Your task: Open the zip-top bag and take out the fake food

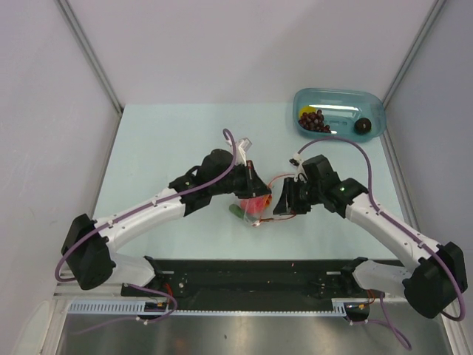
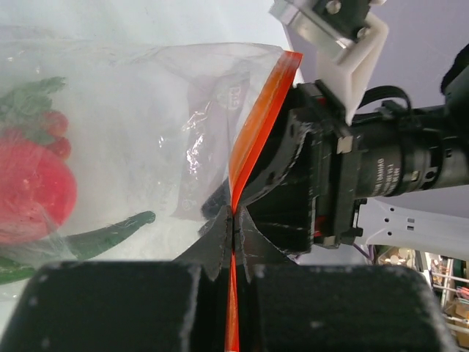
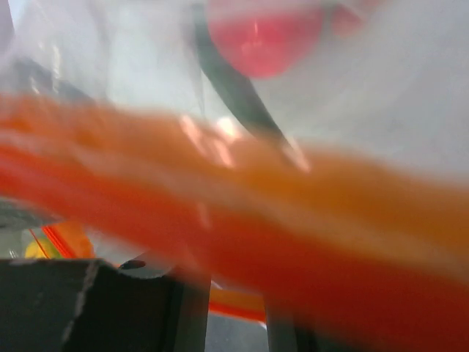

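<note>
Orange strip [image 2: 256,125] of the bag [image 2: 146,132] is what the move turns on. It runs lengthwise out of the left tool [image 2: 233,220], whose pads are clamped together on it, straight toward the right tool [image 2: 293,172] at its far stretch. The right tool is hard up against the strip, but it is not gripping, since its jaws are still part open. The bag sits mid-bench [image 1: 148,148] between the two tools, body to the left tool's side. Red fruit [image 2: 29,191] and green vegetable [image 2: 110,231] are inside it. Grapes [image 1: 314,120] and dark round piece [image 1: 363,126] lie in the tray [image 1: 340,95], well apart. No slider seen. Likely next: the right tool, nearer the free end, moves in toward the left one and closes on the bag's rim.
</note>
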